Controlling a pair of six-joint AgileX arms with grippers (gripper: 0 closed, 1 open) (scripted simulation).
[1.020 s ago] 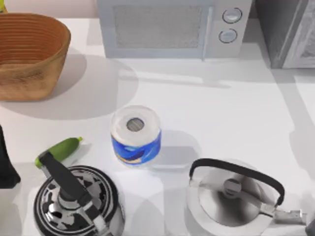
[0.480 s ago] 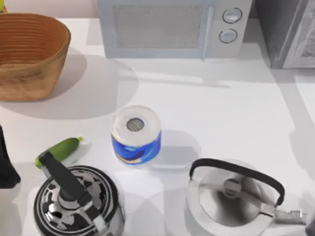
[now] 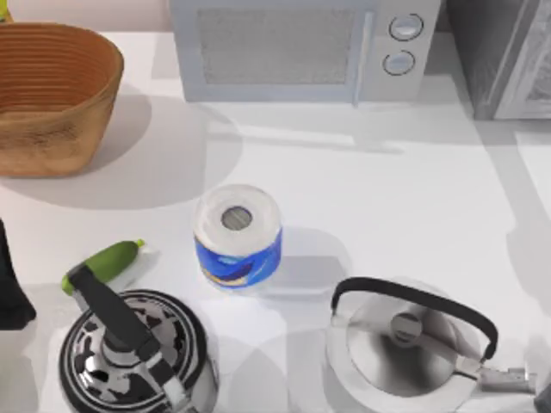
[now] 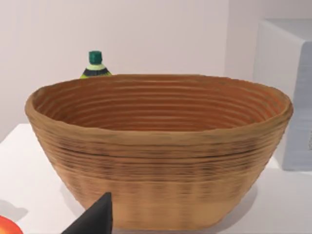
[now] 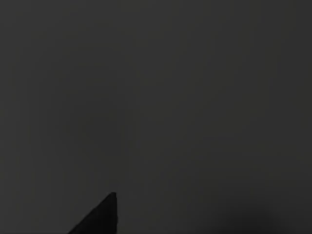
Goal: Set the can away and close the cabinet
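The can is out of view. A grey cabinet stands at the table's back right corner, cut off by the picture's edge. My left gripper is a dark shape at the table's left edge, near the front; a black tip of it points toward the wicker basket in the left wrist view. My right gripper just shows at the front right corner. The right wrist view is dark.
A wicker basket sits back left with a green-capped bottle behind it. A white microwave stands at the back. A blue-and-white paper roll, a green cucumber, a patterned kettle and a silver kettle crowd the front.
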